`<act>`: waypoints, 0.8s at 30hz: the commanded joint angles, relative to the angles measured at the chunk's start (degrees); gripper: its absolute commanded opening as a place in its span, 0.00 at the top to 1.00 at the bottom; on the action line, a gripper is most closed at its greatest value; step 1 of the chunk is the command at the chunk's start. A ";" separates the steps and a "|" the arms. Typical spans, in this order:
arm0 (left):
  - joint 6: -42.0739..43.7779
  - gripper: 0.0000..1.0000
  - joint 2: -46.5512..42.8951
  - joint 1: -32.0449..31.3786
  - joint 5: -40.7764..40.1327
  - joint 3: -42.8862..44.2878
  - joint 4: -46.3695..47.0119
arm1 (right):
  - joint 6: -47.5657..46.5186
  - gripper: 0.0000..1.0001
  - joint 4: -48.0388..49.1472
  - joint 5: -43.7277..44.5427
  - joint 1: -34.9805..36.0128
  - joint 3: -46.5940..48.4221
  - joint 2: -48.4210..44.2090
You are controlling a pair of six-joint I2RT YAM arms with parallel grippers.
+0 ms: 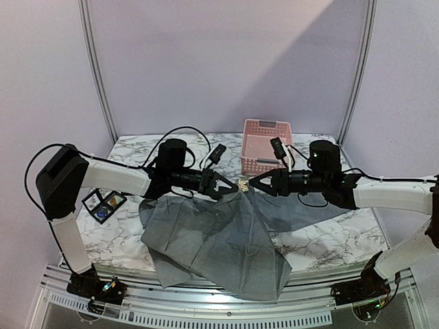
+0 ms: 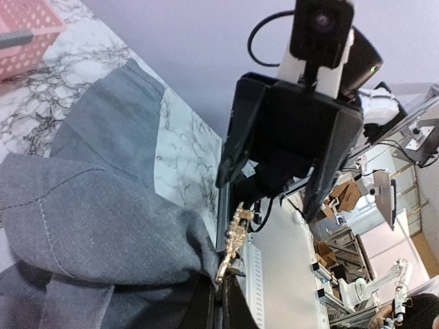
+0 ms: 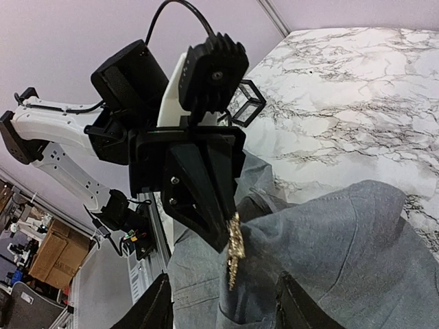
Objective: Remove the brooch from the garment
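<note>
Left jaws: on the left gripper (image 1: 225,186), pressed fully together (no gap in the right wrist view), pinching one end of the gold brooch (image 3: 234,250) along with a fold of the grey garment (image 3: 329,233).
Right jaws: on the right gripper (image 1: 256,183), parted roughly halfway, nothing between them, aimed straight at the brooch and just short of it.
Near edge: garment hem draped over the front of the marble-patterned table (image 1: 322,240), between the two arm bases.
Middle: garment drawn up from the table into a peak at the left gripper; one flap spread flat to the right, beneath the right arm.
Brooch: at the top of that peak, off the table, between the two gripper tips; slender, ornate, lying along the cloth's edge (pin itself too small to make out).
Left side: black-framed box (image 1: 103,204) on the table, beside the garment but apart from it.
Far side: pink basket (image 1: 264,140) at the back of the table, behind both grippers.
</note>
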 commanded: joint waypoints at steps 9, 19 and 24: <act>-9.43 1.00 0.90 0.67 1.13 -2.05 15.53 | 9.65 0.52 12.29 3.63 2.40 -5.18 -0.85; -7.36 1.00 0.40 0.67 0.41 -1.80 12.74 | 10.45 0.56 15.14 2.58 3.15 -3.86 2.44; -6.80 1.00 0.18 0.67 0.37 -1.67 11.96 | 10.72 0.61 15.61 2.33 3.29 -3.45 3.23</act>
